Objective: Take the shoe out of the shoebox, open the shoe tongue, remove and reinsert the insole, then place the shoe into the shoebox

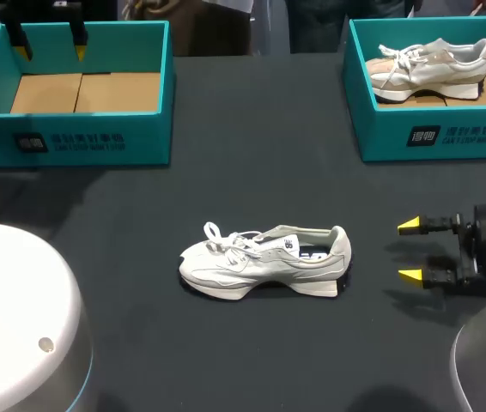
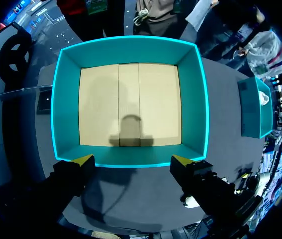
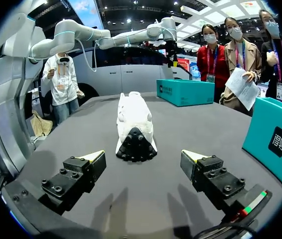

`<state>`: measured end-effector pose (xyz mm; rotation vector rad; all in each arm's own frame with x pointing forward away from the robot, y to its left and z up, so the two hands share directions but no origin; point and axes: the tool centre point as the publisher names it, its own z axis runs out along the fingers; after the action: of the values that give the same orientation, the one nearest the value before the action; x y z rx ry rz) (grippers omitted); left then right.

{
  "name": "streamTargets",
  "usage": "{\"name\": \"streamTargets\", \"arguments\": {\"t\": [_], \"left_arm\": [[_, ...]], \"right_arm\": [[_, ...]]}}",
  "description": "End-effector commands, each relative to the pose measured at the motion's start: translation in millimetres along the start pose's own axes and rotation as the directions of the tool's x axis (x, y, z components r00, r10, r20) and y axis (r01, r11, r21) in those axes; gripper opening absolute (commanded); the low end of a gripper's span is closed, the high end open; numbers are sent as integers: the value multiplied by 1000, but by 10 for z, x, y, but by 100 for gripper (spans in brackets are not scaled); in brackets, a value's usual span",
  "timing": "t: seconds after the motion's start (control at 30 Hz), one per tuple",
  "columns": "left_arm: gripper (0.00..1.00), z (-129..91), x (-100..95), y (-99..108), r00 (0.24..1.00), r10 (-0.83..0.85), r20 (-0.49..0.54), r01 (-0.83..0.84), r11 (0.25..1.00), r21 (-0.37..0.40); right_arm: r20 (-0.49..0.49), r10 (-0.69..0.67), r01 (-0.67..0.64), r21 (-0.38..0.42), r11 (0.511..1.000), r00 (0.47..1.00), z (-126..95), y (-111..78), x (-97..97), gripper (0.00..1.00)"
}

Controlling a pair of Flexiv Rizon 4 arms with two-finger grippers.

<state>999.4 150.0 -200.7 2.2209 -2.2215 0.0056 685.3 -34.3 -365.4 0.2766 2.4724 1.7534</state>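
shoe [image 1: 264, 262] sat mid-desk, heel twd R claw [image 1: 410, 251] | R claw open nr right edge, apart fr shoe | L claw [image 2: 132, 160] hung open over shoebox [image 1: 80, 137], far-left corner

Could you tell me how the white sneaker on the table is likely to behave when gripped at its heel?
The white sneaker rests flat on its sole, so it seems unlikely to tip or roll. Its open collar will probably squash under a pinch, while the thick sole should stay fairly stiff. The loose laces could dangle when lifted.
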Motion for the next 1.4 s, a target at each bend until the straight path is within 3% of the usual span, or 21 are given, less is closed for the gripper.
{"name": "streamTargets", "arguments": {"t": [0.03,0.6,1.4], "left_arm": [[100,-1,0,-2,1000,0,1,0,1000,-1],[100,-1,0,-2,1000,0,1,0,1000,-1],[100,-1,0,-2,1000,0,1,0,1000,-1]], "right_arm": [[7,-13,13,5,1000,1000,70,14,38,100],[-12,-17,17,21,1000,1000,528,65,82,100],[-22,32,-31,50,998,999,920,43,121,100]]}}
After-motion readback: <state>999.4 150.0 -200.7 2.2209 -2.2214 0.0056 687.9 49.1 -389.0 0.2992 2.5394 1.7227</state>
